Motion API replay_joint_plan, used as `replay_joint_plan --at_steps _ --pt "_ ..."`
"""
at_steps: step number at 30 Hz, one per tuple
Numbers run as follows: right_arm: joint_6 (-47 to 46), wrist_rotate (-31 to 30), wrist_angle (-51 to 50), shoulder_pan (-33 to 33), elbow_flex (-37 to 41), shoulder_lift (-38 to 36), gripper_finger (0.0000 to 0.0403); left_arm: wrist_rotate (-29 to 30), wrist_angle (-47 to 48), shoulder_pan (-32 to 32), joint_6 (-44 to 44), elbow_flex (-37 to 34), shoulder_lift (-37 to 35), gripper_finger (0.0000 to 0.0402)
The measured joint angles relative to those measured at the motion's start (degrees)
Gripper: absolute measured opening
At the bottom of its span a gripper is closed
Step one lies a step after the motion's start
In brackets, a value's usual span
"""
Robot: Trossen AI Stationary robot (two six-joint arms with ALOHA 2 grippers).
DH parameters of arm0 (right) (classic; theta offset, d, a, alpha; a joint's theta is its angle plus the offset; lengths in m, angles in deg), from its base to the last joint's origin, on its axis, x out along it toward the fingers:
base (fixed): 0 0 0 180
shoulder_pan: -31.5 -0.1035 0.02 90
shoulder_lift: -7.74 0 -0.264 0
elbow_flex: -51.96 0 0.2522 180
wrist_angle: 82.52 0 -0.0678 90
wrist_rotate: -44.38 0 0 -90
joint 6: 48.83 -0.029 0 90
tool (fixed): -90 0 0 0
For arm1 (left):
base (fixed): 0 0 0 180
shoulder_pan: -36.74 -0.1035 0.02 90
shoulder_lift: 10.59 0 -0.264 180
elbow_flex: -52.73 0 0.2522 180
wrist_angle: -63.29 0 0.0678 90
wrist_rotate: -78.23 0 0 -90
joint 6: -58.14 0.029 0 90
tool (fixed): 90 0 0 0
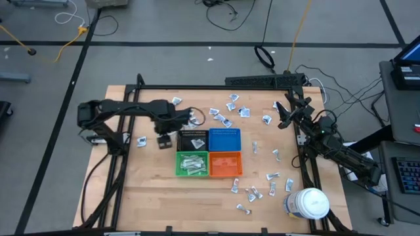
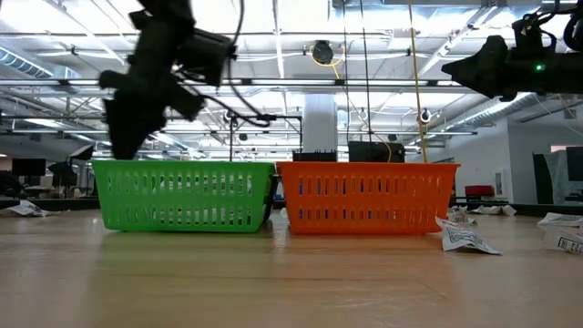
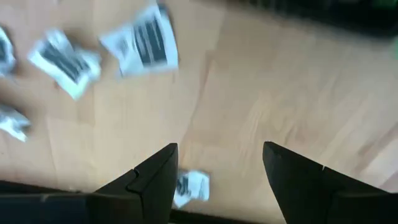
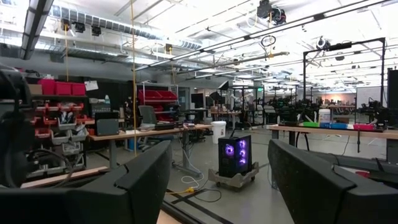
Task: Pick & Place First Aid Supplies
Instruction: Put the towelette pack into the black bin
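Grey concrete floor (image 1: 164,59) with black tape lines; pale wooden tabletop (image 1: 151,190); white-trussed ceiling (image 2: 383,36); red storage bins on shelving (image 4: 56,87).

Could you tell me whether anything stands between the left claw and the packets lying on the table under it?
Nothing visible does. The left claw hangs open over bare wood, and a small packet lies by one finger, with other packets farther off.

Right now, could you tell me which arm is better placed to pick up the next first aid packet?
Probably the left. Its end effector is open and low over the table beside the black bin, with a packet just below its fingers. The right end effector is raised at the table's far right, pointing into the room.
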Motion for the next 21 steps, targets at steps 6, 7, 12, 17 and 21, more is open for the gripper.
replay_joint_plan --at_steps 6,7,12,17,21 --pt "0.00 0.00 0.02 0.00 0.02 0.00 0.0263 0.52 -1.83 -1.05 1.28 -9.89 -8.86 0.0241" --pt "0.00 0.00 0.00 0.00 0.02 0.02 0.0263 0.52 -1.72 -1.35 1.26 -11.19 -10.01 0.0241" --pt "0.00 0.00 -0.02 0.00 0.01 0.02 0.0263 0.46 -0.44 -2.85 -2.79 -14.57 -11.73 0.0241" --pt "0.01 0.00 0.00 -0.01 0.00 0.02 0.0263 -1.11 -0.55 -5.50 -14.89 -16.63 -11.20 0.0241" --pt "0.00 0.00 0.02 0.00 0.01 0.02 0.0263 -2.32 -0.98 -6.71 -26.83 -18.64 -11.23 0.0241"
